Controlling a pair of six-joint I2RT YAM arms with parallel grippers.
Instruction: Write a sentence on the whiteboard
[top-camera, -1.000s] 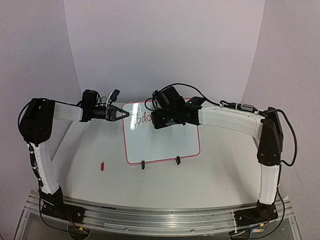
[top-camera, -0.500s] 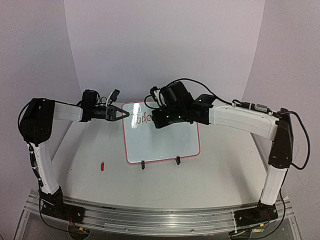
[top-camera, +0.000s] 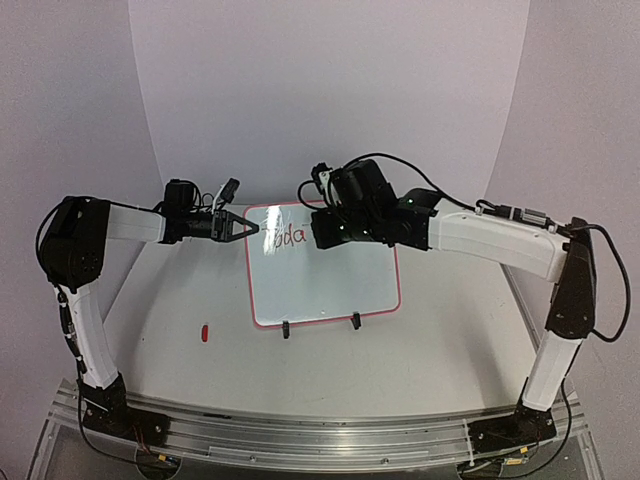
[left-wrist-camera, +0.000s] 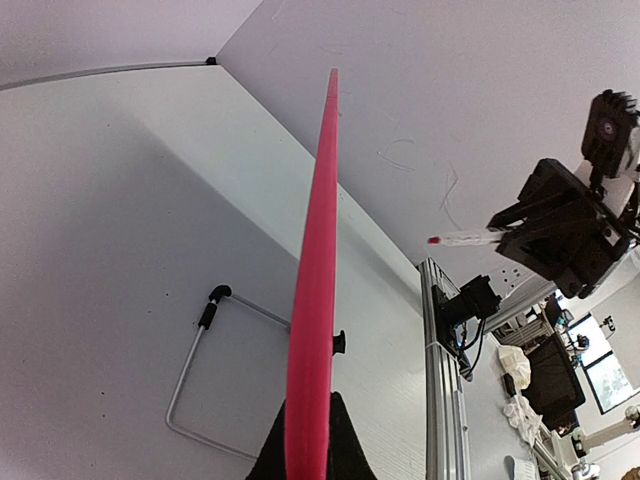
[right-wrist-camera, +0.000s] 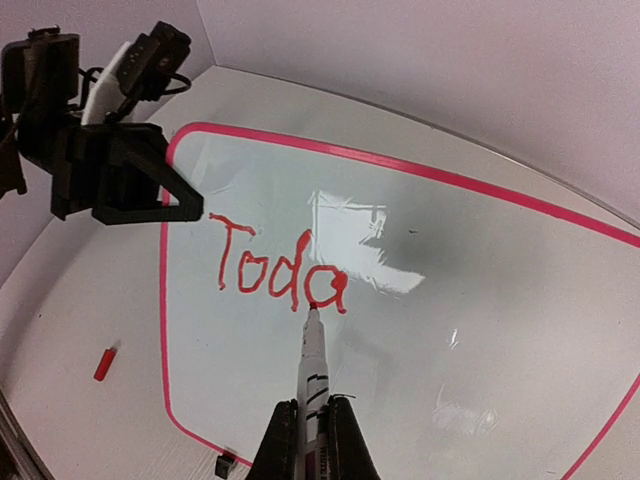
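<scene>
White worktop (top-camera: 200, 370), and the whiteboard (top-camera: 320, 285) sits mid-worktop toward the far edge, its two black clip feet (top-camera: 286, 328) on the near side. The left fingers (top-camera: 252, 228) are clamped tight on the board's pink frame at the far-left corner; from the left wrist the frame runs edge-on between them. Over from the right, the right fingers (right-wrist-camera: 312, 405) are pinched narrow around a marker (right-wrist-camera: 312, 365), its red tip held off the board. The lettering (right-wrist-camera: 280, 275) reads "Toda" in red, near the board's far-left corner, tip clear of the "a". A small red cap (top-camera: 204, 332) lies on the worktop, left of the board.
</scene>
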